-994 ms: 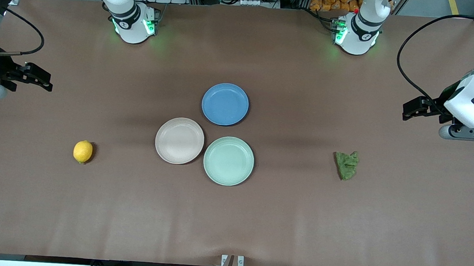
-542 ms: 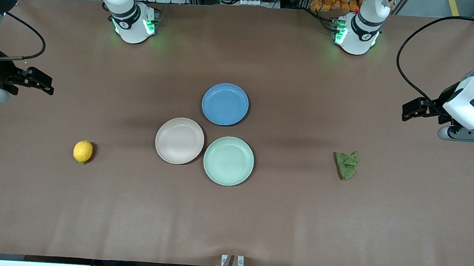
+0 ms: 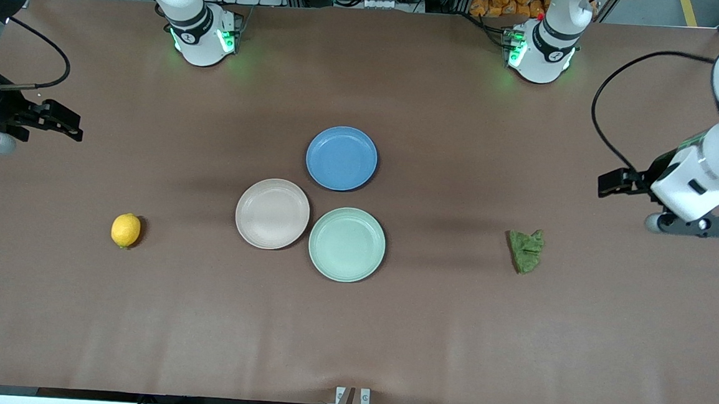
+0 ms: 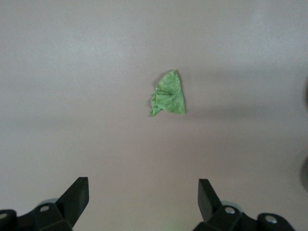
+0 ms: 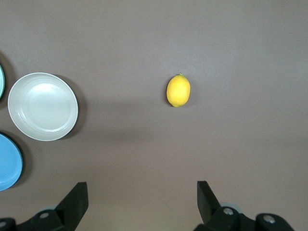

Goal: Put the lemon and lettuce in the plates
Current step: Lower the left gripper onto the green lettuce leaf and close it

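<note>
Item 1, lemon [image 3: 125,230]: bright yellow oval with pebbled skin, lying on the bare table [image 3: 351,339] toward the right arm's end, well apart from the beige plate [image 3: 272,213]. Its long axis runs roughly toward and away from the front camera.

Item 2, lettuce [image 3: 526,250]: wrinkly green scrap with ragged edges, lying flat toward the left arm's end, well apart from the mint plate [image 3: 347,244].

Item 3, right gripper [image 5: 142,202]: spread wide, empty, over bare table near its own end. I judge it the arm for the lemon.

Item 4, left gripper [image 4: 143,198]: spread wide, empty, over bare table near the lettuce. In its wrist view the leaf sits centred ahead of the gap.

Item 5, blue plate [image 3: 341,158]: empty, touching neither fruit nor leaf. All 3 plates hold nothing; I judge no pick begun.
</note>
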Robot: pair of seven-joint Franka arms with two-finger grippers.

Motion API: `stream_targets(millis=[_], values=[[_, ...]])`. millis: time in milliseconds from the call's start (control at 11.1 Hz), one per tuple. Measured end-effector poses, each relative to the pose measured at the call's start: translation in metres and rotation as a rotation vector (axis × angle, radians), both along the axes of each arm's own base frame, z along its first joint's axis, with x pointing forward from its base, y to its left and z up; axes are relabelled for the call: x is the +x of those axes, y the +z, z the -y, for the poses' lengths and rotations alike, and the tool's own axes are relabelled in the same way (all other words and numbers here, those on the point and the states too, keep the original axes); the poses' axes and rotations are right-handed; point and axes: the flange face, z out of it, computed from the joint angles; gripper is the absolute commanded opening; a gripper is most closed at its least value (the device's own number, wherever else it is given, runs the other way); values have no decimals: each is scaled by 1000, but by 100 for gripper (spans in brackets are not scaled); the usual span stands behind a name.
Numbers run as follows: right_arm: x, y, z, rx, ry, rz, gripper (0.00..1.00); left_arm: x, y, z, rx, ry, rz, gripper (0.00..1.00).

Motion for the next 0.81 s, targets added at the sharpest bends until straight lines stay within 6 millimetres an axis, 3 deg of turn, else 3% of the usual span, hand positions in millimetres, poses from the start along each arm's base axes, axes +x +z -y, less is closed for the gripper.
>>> stream_targets(millis=[452,814], values=[[-14,20,3,-2,-6,4,100,16,-66,-6,1,12,-8,100],[-16,20,5,-2,-9,0,100,23,-129,-6,-5,13,33,100]])
